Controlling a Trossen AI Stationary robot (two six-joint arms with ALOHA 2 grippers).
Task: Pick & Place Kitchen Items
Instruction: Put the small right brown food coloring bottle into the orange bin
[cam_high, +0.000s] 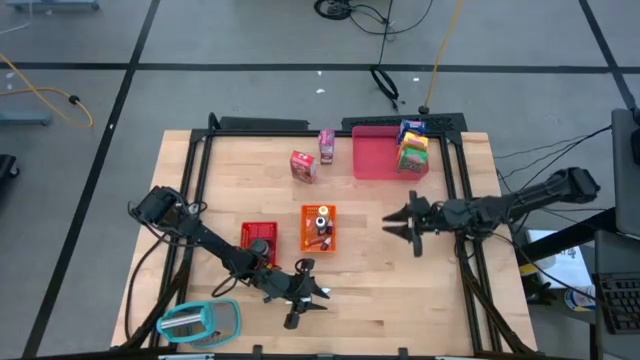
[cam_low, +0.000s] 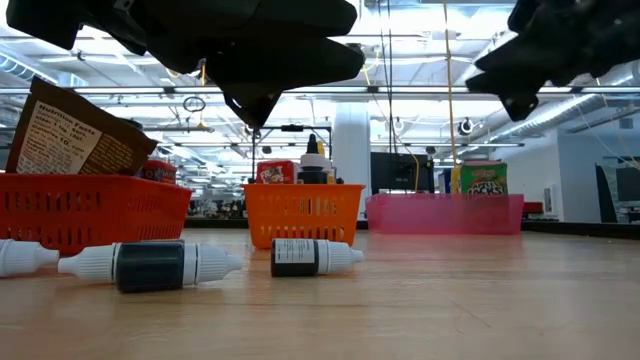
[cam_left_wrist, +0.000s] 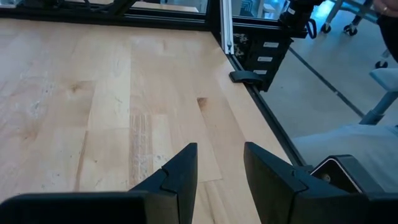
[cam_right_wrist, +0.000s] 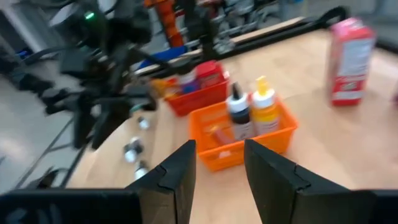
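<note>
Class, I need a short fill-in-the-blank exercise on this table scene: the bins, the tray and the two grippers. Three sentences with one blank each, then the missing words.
1. The two upright bottles stand in the ______ bin.
2. The left gripper hangs with its fingers open and holds ______.
3. The blue and yellow cartons stand on the flat ______ tray, while the right gripper moves with its fingers open.

Missing words: orange; nothing; pink
</note>
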